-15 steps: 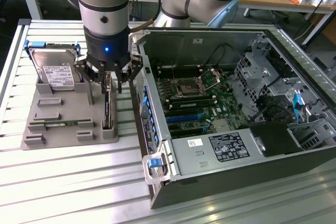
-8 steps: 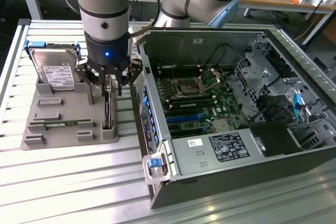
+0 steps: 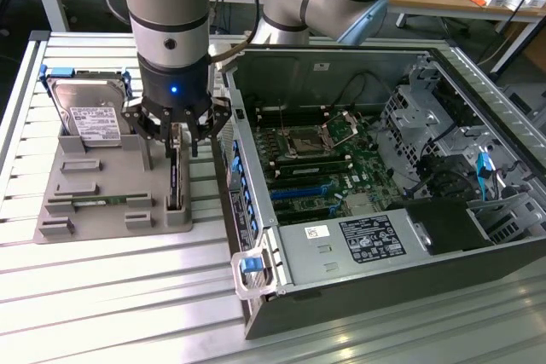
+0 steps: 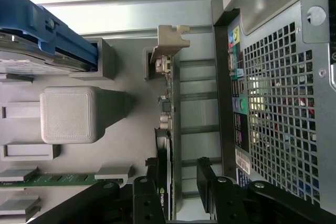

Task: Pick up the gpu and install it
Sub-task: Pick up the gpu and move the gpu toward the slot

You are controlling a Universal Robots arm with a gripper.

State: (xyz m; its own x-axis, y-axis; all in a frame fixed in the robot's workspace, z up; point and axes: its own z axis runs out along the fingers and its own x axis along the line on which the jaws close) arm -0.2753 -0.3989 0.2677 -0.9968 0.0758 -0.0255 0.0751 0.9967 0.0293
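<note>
On the slatted table [image 3: 102, 296] we find our gripper [image 3: 177, 138] partly open and empty above the edgewise gpu [image 3: 174, 183], whose long axis runs twelve to six o'clock.

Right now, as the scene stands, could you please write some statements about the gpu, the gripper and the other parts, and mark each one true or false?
1. The gpu stands on its edge in a slot of the gray holder. True.
2. The gripper is shut on the gpu. False: its jaws are open, with one finger on each side of the card.
3. The hard drive sits inside the computer case. False: it stands in the gray holder, to the exterior view's left of the gripper.
4. The computer case is open and its motherboard can be seen. True.
5. The gpu is already installed on the motherboard. False: it is in the holder, outside the case.
</note>
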